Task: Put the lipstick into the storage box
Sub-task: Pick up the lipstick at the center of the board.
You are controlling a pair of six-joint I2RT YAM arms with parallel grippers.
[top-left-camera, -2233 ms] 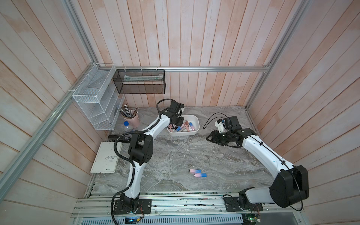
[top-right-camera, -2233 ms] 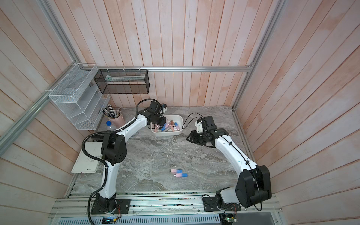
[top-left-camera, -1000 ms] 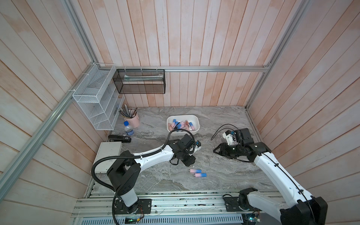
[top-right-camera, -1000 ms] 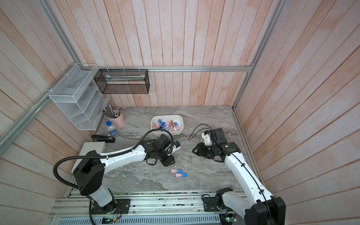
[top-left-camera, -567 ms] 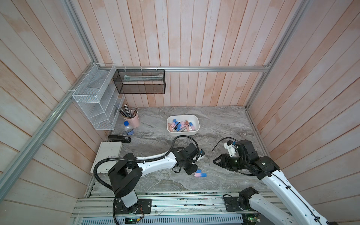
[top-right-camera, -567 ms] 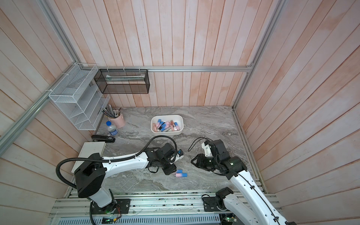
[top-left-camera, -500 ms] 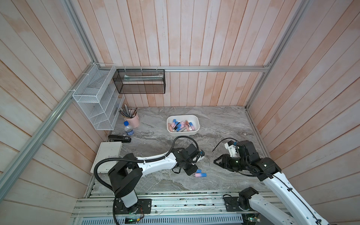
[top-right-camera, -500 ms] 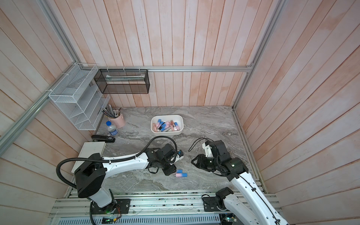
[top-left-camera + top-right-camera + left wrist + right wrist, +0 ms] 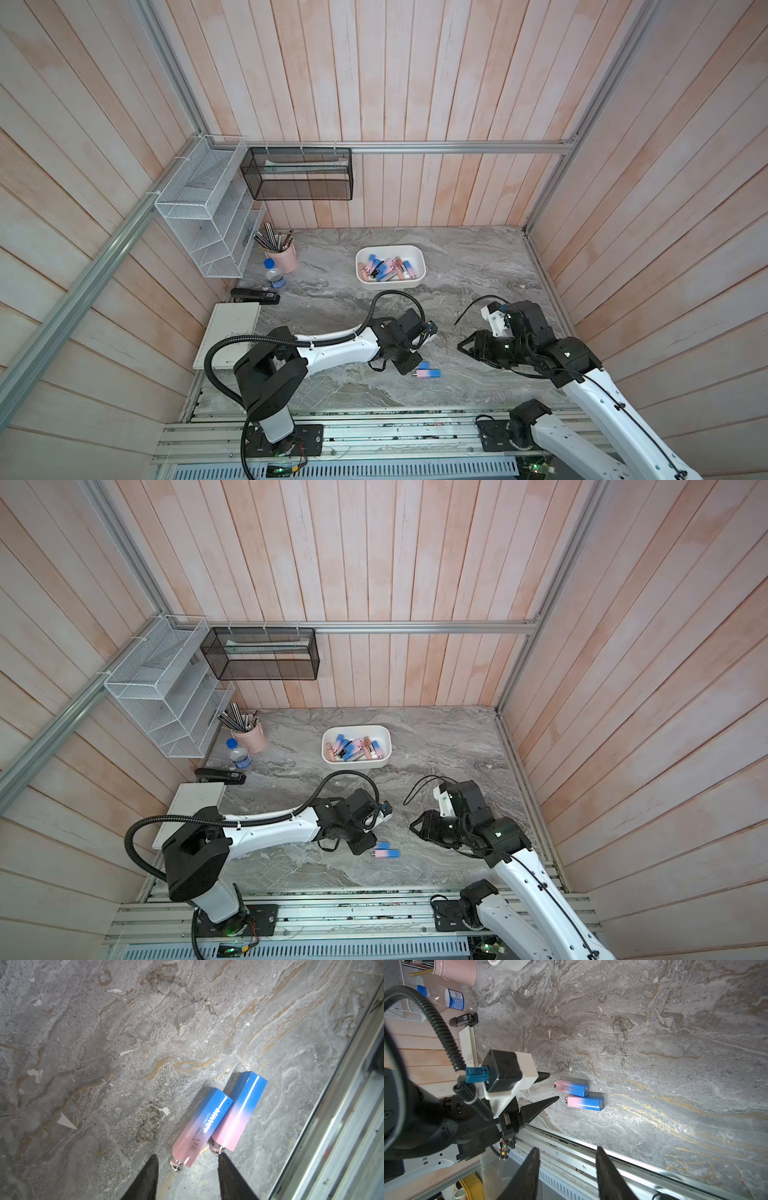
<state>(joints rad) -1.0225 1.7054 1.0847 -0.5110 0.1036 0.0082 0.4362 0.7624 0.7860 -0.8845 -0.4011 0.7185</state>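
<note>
Left gripper [image 9: 187, 1156] parted, empty: straddle only the lettered pink-to-blue faceted plastic lipstick [image 9: 202, 1126] at front edge of grey marbled bench [image 9: 104, 1043], sparing its twin [image 9: 239, 1113]. Right gripper [image 9: 566, 1148] parted, empty.

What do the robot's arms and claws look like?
White tubular links, bulky black joints. A ribbed black hose loops over the left arm. The left claw and right claw have tapered black fingers; a blue plug enters the left wrist camera.
</note>
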